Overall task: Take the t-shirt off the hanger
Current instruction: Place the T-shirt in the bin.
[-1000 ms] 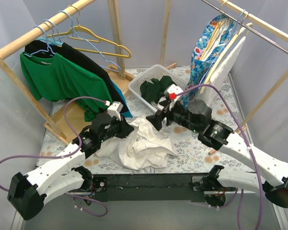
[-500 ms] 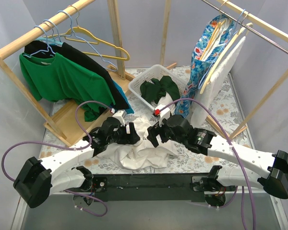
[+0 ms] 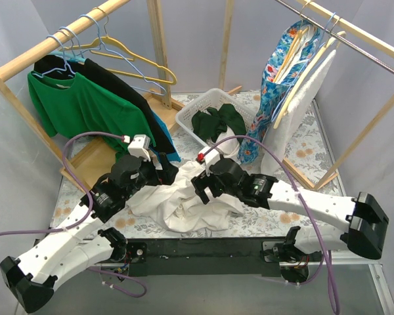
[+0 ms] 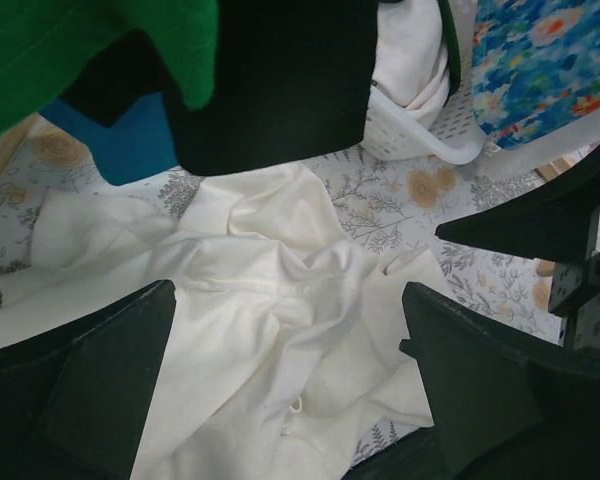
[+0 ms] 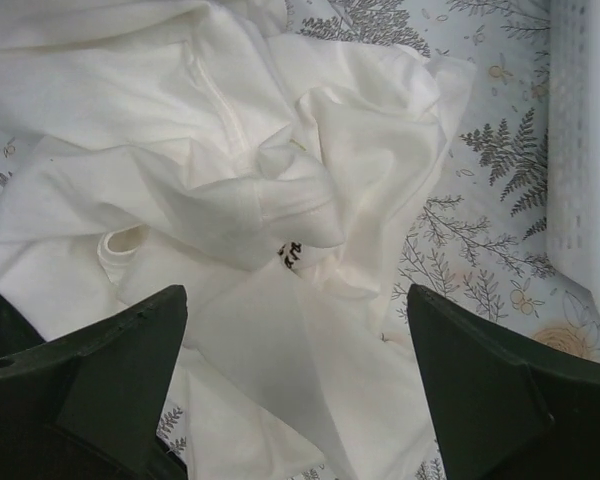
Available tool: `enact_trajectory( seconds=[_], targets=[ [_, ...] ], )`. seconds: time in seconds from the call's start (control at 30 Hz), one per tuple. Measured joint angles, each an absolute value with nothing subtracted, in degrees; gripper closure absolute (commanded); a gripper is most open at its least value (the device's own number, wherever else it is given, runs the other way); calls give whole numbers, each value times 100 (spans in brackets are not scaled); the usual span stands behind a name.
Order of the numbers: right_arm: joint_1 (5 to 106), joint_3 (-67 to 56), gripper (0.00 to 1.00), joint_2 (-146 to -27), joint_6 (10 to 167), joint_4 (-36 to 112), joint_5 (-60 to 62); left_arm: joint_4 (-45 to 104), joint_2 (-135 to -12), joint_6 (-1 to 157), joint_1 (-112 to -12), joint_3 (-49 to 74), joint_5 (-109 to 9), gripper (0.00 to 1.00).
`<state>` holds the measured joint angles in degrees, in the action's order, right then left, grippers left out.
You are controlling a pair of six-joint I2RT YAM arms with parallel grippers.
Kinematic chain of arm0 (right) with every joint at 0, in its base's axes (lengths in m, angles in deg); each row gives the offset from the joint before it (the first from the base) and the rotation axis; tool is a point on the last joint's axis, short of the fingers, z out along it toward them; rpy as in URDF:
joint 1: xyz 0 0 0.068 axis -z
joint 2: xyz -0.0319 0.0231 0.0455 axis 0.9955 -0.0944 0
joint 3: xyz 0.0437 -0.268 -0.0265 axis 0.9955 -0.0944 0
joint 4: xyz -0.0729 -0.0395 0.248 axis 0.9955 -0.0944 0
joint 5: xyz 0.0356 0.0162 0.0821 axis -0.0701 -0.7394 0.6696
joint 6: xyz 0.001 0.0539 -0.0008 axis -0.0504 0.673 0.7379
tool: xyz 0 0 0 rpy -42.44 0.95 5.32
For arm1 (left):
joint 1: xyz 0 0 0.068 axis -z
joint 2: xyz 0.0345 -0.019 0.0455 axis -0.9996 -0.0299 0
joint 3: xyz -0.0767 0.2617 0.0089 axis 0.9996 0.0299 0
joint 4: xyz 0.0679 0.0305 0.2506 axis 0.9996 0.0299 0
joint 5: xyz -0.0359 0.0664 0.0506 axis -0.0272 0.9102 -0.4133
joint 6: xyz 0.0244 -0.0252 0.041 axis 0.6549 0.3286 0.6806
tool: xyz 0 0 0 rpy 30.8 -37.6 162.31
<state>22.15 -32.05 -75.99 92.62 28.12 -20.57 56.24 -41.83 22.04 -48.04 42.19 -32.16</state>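
The white t-shirt (image 3: 184, 209) lies crumpled on the floral tablecloth between my two arms, on no hanger. Its folds fill the left wrist view (image 4: 280, 290) and the right wrist view (image 5: 230, 190). My left gripper (image 3: 167, 169) hovers over the shirt's left part, open, with nothing between its fingers (image 4: 288, 300). My right gripper (image 3: 201, 188) hangs low over the shirt's right part, also open and empty (image 5: 298, 300). An empty yellow hanger (image 3: 136, 56) and a light-blue hanger (image 3: 65, 62) hang on the left wooden rail.
A white basket (image 3: 188, 117) with green clothes (image 3: 218, 121) stands behind the shirt. A green shirt (image 3: 85, 108) and a black garment (image 3: 128, 92) hang on the left rack. A floral garment (image 3: 282, 65) hangs on the right rack.
My left gripper has opened, let go of the white t-shirt and drawn up and back. My right gripper has moved left and down over the shirt, staying open.
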Motion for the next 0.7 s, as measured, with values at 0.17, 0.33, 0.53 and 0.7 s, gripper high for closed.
enact_trajectory(
  seconds=[0.17,0.33,0.53,0.7],
  targets=[
    [1950,-3093,2,-8250,9129,2847,-2027,6004,-3962,2221,-4804,4215,-2973,2],
    [1808,-3045,2,-8989,8847,3227,-1703,6177,-3767,2254,-4804,4215,-2853,2],
    [1775,-3069,2,-9865,8711,3575,-1732,6214,-3545,2350,-4804,4215,-2853,2],
    [1780,-3097,2,-10171,8735,3935,-1679,6293,-3422,2363,-4804,4215,-2851,2]
  ],
)
